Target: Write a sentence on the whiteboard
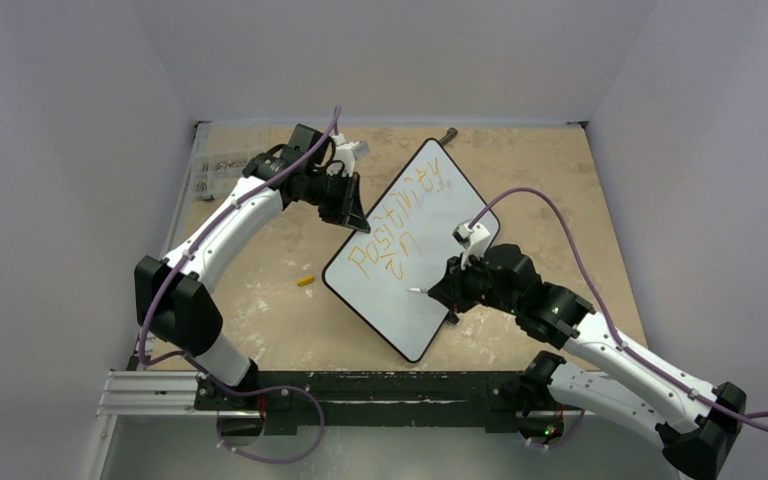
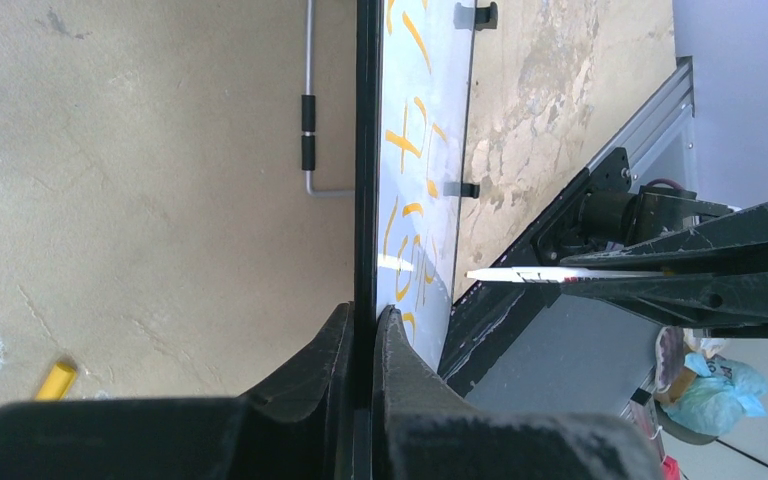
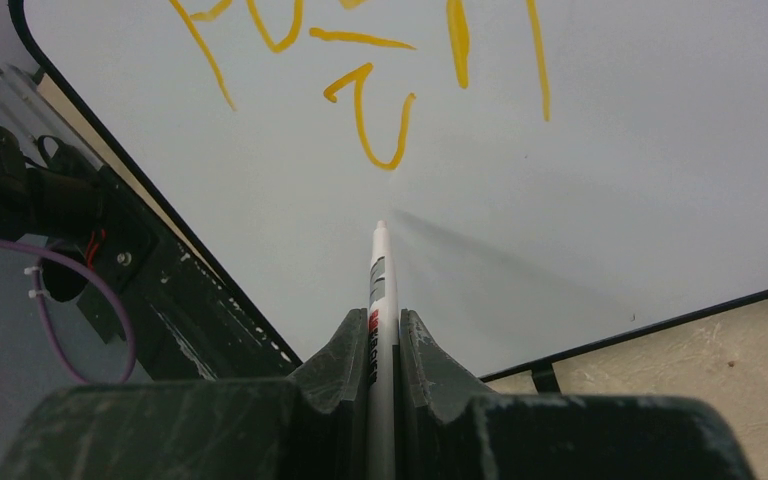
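The whiteboard (image 1: 430, 280) lies slanted across the table's middle, and in the left wrist view the whiteboard (image 2: 450, 60) shows nearly edge-on. The sentence (image 1: 405, 215) is orange-yellow lettering in two lines, "Positivity" and under it "in" (image 3: 370, 110). My left gripper (image 1: 353, 215) (image 2: 365, 318) is shut on the board's black left rim. My right gripper (image 1: 442, 290) (image 3: 383, 322) is shut on a white marker (image 3: 380, 270) (image 2: 520, 272). Its tip points at blank board just below "in", a little off the surface.
A yellow marker cap (image 1: 305, 281) (image 2: 57, 379) lies on the tan table left of the board. A clear bag of small items (image 1: 222, 165) sits at the back left. A metal bar (image 2: 309, 120) lies beyond the board. The black rail (image 1: 360, 385) lines the near edge.
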Controlling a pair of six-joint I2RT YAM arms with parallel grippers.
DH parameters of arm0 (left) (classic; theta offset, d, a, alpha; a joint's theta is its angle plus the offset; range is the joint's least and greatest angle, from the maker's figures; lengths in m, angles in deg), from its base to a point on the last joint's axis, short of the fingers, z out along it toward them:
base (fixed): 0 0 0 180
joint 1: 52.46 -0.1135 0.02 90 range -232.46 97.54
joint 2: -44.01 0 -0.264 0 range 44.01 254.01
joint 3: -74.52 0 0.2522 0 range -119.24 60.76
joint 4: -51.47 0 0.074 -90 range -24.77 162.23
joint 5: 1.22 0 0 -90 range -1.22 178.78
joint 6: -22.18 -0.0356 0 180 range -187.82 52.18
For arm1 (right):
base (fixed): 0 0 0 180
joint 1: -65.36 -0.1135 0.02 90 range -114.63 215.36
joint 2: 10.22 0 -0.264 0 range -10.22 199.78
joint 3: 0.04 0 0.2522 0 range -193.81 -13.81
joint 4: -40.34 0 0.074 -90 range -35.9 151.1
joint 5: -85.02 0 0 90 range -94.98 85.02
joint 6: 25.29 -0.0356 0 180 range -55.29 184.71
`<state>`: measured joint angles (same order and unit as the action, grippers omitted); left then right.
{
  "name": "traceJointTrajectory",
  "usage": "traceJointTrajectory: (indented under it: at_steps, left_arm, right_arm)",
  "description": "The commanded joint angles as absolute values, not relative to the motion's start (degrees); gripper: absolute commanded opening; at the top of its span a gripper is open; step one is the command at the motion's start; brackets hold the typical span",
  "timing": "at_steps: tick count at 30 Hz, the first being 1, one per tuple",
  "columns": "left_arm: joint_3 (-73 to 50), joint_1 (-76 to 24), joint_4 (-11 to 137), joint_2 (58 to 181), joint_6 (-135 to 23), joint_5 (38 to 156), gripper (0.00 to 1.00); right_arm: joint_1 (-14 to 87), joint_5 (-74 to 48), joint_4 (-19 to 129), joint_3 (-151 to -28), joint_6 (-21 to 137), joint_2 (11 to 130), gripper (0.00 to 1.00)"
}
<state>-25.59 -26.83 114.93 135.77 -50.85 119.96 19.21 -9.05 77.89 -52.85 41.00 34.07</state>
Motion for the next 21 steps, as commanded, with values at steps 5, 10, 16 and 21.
traceJointTrajectory:
  at_steps: [5,10,16,21]
  left_arm:
    - [-25.7,-27.8,113.9,133.8,-52.9,112.9,0.0]
    - [-25.7,-27.8,113.9,133.9,-52.9,113.0,0.0]
    - [-25.7,-27.8,113.8,133.9,-52.9,113.0,0.0]
    - [-25.7,-27.8,113.8,133.8,-52.9,113.0,0.0]
  right_arm:
    - [18.3,-7.9,74.1,-52.1,39.6,36.2,0.0]
    - [17.6,-8.1,73.3,-53.2,40.0,38.0,0.0]
    - [16.0,-9.4,72.7,-54.0,40.2,39.9,0.0]
    - [15.1,-10.4,72.6,-53.6,40.0,40.6,0.0]
